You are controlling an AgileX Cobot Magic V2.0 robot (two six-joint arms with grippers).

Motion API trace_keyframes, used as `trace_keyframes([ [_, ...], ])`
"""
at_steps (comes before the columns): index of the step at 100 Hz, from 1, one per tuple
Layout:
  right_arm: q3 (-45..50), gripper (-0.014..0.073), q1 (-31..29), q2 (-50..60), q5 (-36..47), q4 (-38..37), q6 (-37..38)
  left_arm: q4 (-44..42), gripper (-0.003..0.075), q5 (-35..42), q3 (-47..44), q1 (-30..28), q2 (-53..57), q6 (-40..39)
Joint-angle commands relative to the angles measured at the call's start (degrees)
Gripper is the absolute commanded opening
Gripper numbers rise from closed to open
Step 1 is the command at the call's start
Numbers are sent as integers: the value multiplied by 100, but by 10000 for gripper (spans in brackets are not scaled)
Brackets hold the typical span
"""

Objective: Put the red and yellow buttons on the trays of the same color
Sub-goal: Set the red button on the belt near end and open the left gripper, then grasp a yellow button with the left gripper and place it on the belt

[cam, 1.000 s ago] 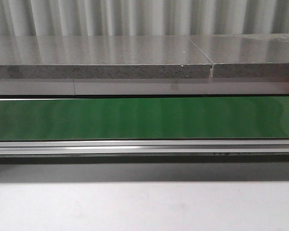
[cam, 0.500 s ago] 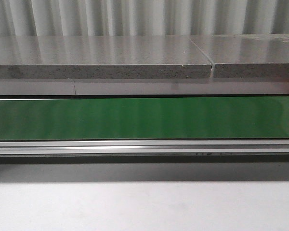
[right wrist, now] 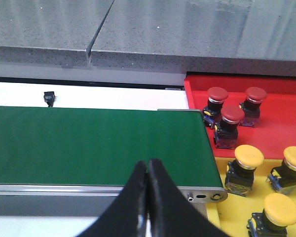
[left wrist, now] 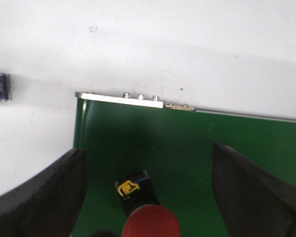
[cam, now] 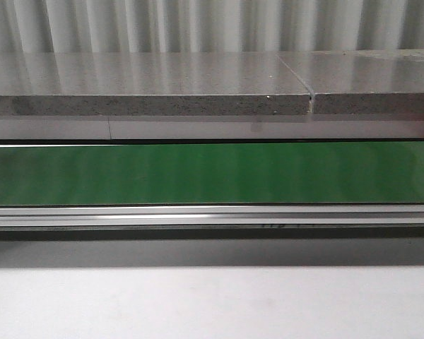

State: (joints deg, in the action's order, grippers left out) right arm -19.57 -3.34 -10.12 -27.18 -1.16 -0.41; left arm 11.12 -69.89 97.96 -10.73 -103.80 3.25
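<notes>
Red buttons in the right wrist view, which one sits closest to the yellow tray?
The red button nearest the conveyor belt's end, in front of the other two, almost at the yellow tray's border.

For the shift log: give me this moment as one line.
left gripper: open, above red button on green belt | right gripper: shut, empty | red tray: three red buttons | yellow tray: three yellow buttons

The conveyor belt (cam: 212,173) is showing a smooth, slightly glossy green surface; alongside it, the rail (cam: 212,215) is presenting brushed metal. Beyond the belt, the stone slab (cam: 148,85) is appearing speckled and polished (reflections visible).
</notes>
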Motion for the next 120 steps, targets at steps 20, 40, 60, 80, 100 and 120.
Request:
trace_keyframes([
  [20, -133, -88, 8, -61, 419, 13, -41, -777, 513, -126, 280, -459, 99, -541],
  [40, -133, -88, 8, -61, 419, 13, -41, -789, 512, -84, 280, -836, -328, -638],
  [60, -133, -88, 8, -61, 419, 13, -41, -857, 512, 207, 295, -1123, -725, -638],
  [80, -133, -88, 8, -61, 419, 13, -41, -814, 512, 875, 308, -1159, -1039, -647],
  [100, -133, -88, 8, -61, 419, 13, -41, -614, 512, 1539, 316, -1159, -1257, -647],
  [120, -133, -88, 8, -61, 419, 13, -41, -356, 512, 1817, 330, -1159, -1541, -647],
])
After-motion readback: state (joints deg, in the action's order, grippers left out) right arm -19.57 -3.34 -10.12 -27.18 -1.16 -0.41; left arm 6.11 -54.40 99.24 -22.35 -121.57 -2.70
